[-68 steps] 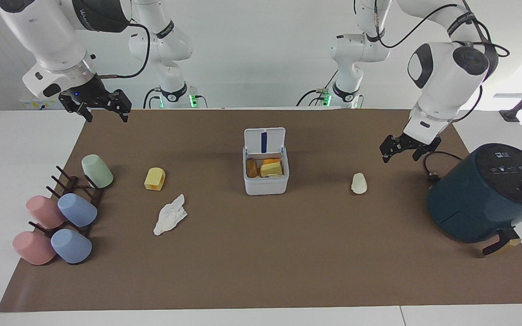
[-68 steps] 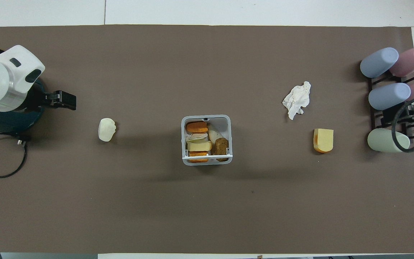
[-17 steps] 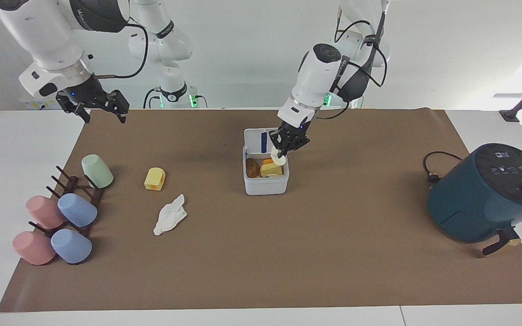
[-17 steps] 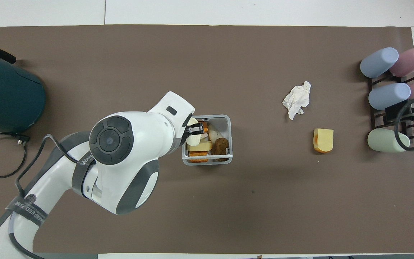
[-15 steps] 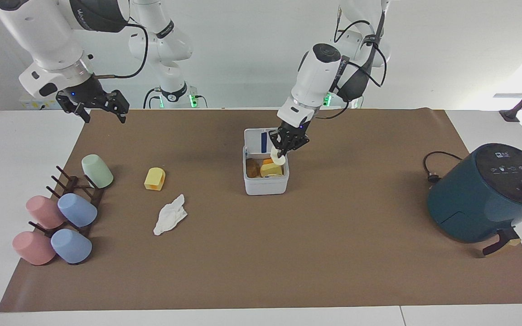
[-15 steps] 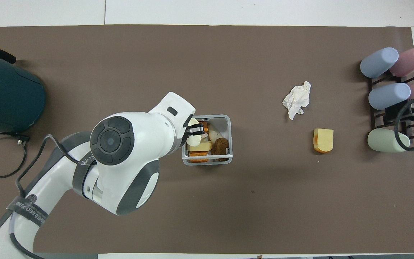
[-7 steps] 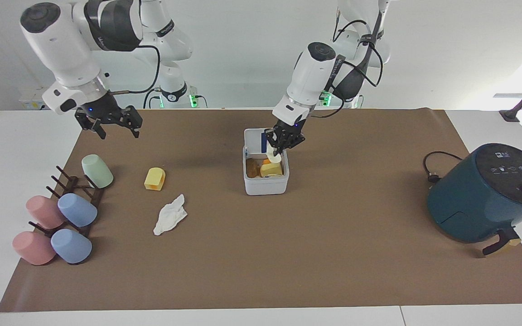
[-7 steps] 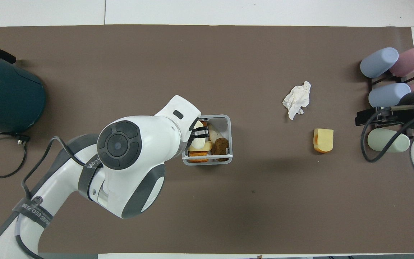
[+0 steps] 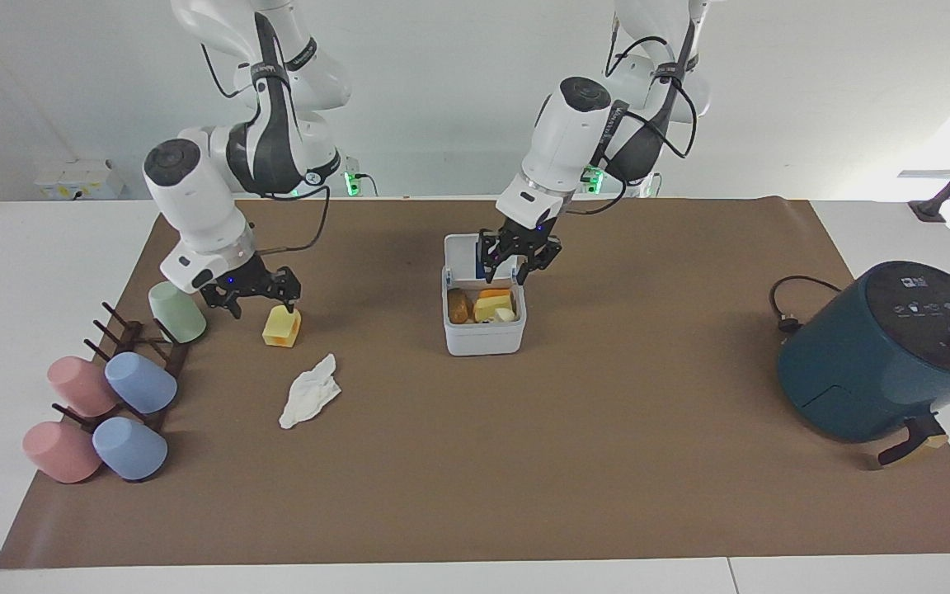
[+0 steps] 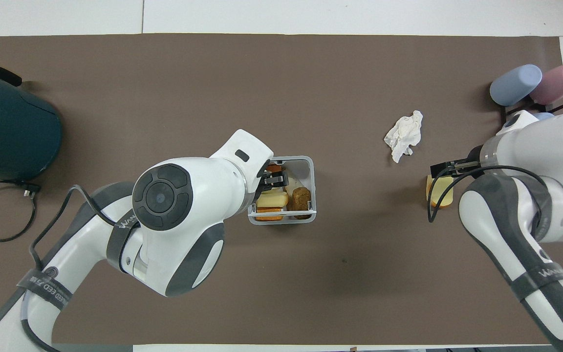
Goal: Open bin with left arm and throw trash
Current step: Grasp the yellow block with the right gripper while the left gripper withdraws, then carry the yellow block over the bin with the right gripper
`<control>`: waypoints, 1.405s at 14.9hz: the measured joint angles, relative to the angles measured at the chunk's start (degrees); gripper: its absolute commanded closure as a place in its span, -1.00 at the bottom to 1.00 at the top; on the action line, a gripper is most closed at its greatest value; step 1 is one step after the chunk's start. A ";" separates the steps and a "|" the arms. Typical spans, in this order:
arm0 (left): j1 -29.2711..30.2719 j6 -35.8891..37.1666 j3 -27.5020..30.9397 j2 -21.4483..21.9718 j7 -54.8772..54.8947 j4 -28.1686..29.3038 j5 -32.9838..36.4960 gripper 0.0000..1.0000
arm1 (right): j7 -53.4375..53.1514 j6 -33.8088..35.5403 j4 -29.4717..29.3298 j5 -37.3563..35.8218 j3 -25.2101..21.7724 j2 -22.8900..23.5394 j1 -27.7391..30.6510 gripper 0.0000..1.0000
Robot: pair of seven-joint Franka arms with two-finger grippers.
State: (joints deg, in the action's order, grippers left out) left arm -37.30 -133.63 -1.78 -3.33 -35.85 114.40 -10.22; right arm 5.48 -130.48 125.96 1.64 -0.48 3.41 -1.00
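The bin stands mid-table on the brown mat, its white lid swung up on the edge nearer the robots. The left gripper hangs just above the open bin with its jaws spread and nothing between them. In the facing view the cream-white lump lies inside the bin at about 6 o'clock from those jaws, clear of them, resting on the yellow and orange pieces already there. In the overhead view the left gripper covers that end of the bin, so the lump cannot be told there.

The right gripper is low over the mat at the right arm's end of the table, jaws wide. The yellow chunk sits on the mat at about 4 o'clock from the jaws in the facing view, just under one fingertip; whether it is touched cannot be told. In the overhead view the right gripper overlaps the upper edge of the yellow chunk.

The crumpled tissue lies on the mat at about 5 o'clock from the chunk in the facing view, farther from the robots, apart from both grippers. The cup rack with pastel cups is near the right gripper; the teal air fryer stands at the left arm's end.
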 measured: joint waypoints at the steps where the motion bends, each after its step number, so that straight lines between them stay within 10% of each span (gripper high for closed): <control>1: 0.00 0.41 0.07 0.02 -0.06 -0.01 0.00 -1.00 | 0.13 -2.38 1.30 0.00 0.00 1.15 0.00 -1.00; 4: 0.27 3.78 0.88 0.52 -0.10 -0.08 0.00 -1.00 | 0.35 -4.01 2.59 0.00 0.02 3.23 -0.01 -0.80; 9: 7.04 8.53 1.63 2.79 3.39 -0.17 0.02 -1.00 | 0.52 -2.10 3.07 0.00 0.00 4.28 -0.01 1.00; 14: 18.12 17.48 2.04 7.10 16.95 -0.24 0.12 -1.00 | 0.52 4.07 0.30 0.00 -0.03 4.17 -0.01 1.00; 21: 29.22 26.11 2.15 8.68 30.16 -5.58 6.55 -1.00 | -11.93 21.31 -18.20 9.74 0.58 4.71 -5.76 1.00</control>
State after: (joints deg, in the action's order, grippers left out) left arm -8.07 -107.52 0.38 5.35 -5.69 108.81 -3.67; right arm -6.45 -109.17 107.76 11.39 0.10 8.12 -6.75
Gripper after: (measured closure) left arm 0.000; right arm 0.930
